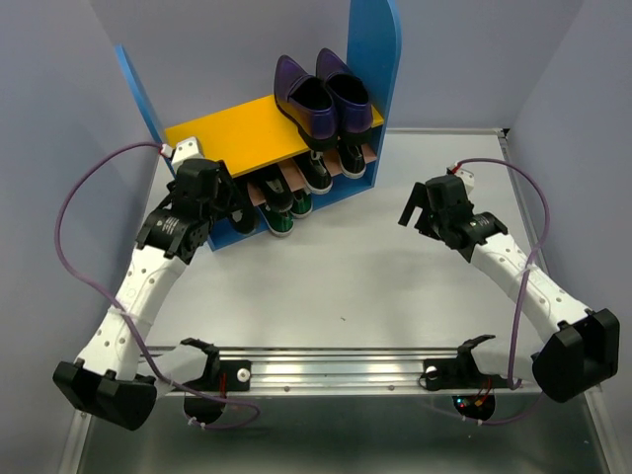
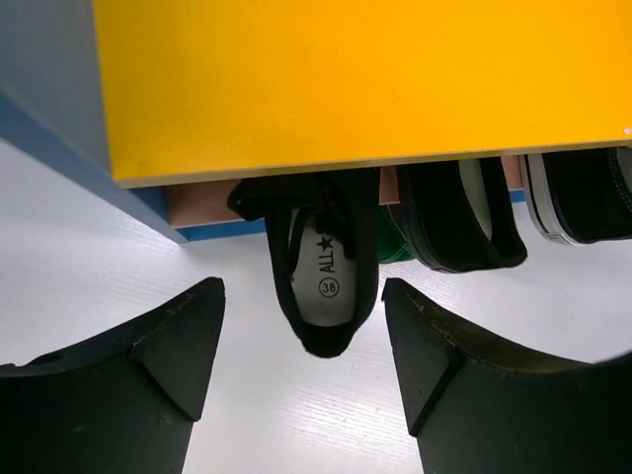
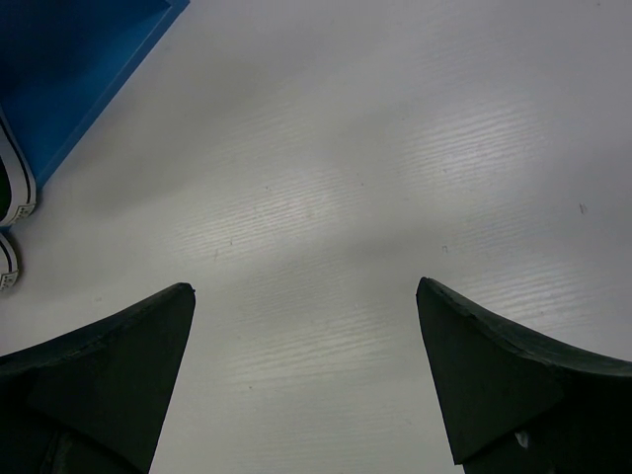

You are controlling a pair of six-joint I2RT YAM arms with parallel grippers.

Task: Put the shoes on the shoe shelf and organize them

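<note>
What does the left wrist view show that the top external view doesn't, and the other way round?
Only the left wrist view: the size print inside the black sneaker, whose heel sticks out from under the yellow top board, with the open left gripper flanking it.
Only the top external view: the purple loafers on that board, the tall blue side panels, and the right gripper, open over the table.
Both: the yellow top board and the row of shoes under it.
</note>
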